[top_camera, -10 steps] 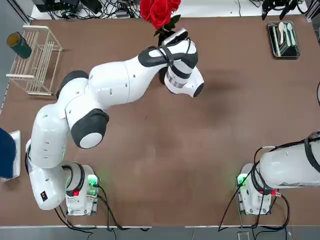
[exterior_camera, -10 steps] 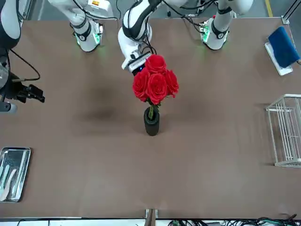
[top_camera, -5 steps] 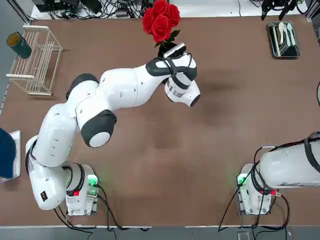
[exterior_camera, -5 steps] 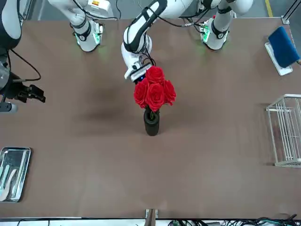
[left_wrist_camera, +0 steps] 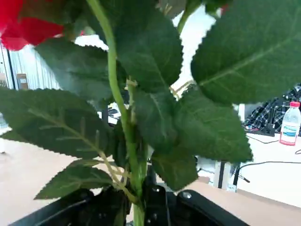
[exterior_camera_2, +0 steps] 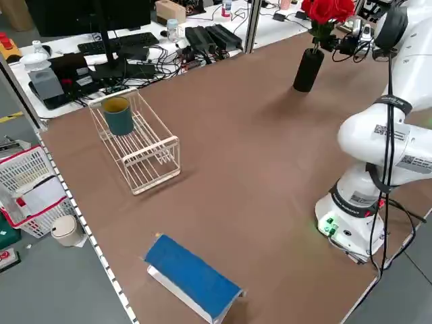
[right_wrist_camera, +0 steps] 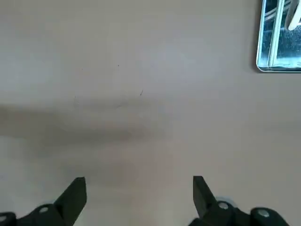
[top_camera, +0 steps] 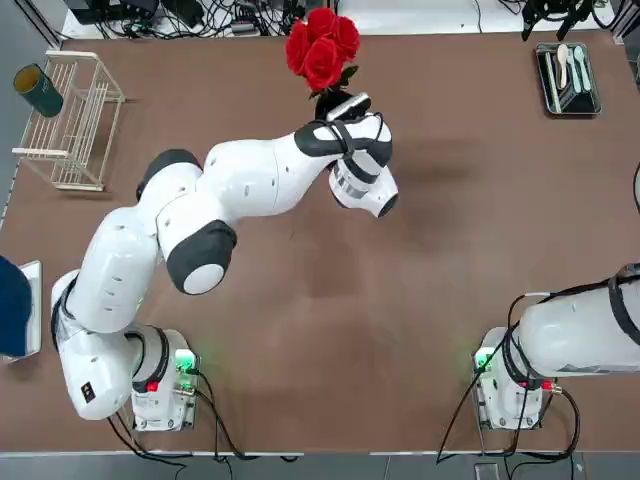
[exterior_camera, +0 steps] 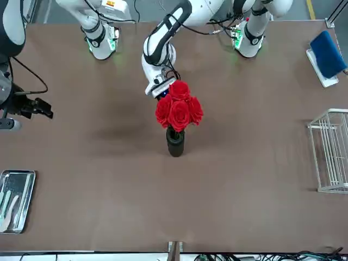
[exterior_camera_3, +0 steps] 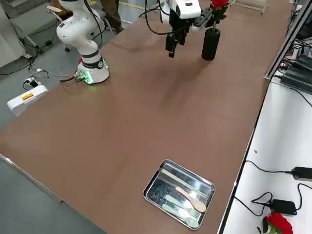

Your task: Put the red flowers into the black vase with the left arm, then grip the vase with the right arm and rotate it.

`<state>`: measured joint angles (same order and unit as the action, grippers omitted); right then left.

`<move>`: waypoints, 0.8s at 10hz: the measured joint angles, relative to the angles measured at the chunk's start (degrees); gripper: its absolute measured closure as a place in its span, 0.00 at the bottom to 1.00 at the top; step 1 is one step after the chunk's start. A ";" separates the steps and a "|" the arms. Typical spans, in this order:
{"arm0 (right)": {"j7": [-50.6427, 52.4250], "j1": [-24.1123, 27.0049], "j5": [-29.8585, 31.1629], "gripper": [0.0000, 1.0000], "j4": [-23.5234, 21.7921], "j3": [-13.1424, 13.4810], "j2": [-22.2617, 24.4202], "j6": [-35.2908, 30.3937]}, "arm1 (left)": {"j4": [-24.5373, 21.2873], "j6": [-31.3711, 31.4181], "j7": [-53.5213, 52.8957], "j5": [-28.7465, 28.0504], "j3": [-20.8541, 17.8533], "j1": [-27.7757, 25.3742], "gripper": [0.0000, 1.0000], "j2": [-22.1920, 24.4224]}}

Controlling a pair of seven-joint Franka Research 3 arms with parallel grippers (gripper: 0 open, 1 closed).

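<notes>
My left arm (top_camera: 240,180) reaches out over the brown desk (top_camera: 420,260) toward its far edge, and its jaws are clamped on the thin pale-green stems of the bunch of red rose blooms with green leaves (exterior_camera: 178,107), just under the foliage. In my left wrist view the stems (left_wrist_camera: 123,122) run straight down between my dark fingers (left_wrist_camera: 155,205), broad serrated leaves filling most of the view. The bunch stands upright over the slim matte black cylindrical vase (exterior_camera: 175,142), with the blooms right above its mouth and the stems going down into it; how deep they reach I cannot tell. The vase itself stands upright on the desk near the far middle, as the left side view shows (exterior_camera_2: 308,69), with my left gripper (exterior_camera_3: 197,19) just beside its top. My right arm (top_camera: 585,335) is folded back by its green-lit base at the near right corner, and its jaws stand wide apart over bare desk, the two fingers (right_wrist_camera: 75,195) holding nothing. A metal tray with pale utensils (top_camera: 568,78) lies at the far right corner, well apart from the vase. On the far left sits a white wire rack (top_camera: 78,120) holding a dark teal cup (exterior_camera_2: 119,116), and a blue-topped block (exterior_camera_2: 192,277) lies near the left edge.
</notes>
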<state>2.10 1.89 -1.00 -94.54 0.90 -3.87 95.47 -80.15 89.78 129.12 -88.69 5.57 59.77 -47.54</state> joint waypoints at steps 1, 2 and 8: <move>-0.02 -0.01 0.00 0.00 0.00 -0.02 0.00 0.00 | 0.01 0.00 0.08 0.00 -0.01 0.00 0.84 0.00; -0.06 -0.03 0.00 0.00 0.00 -0.04 0.00 0.00 | 0.01 0.00 0.12 0.00 -0.01 -0.01 0.80 0.00; -0.14 -0.04 0.00 0.00 -0.01 -0.08 0.00 0.00 | 0.02 0.00 0.29 0.00 -0.13 -0.14 0.54 -0.01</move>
<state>1.96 1.85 -1.00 -94.54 0.82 -3.87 95.47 -80.13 89.78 129.40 -88.69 5.44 59.63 -47.55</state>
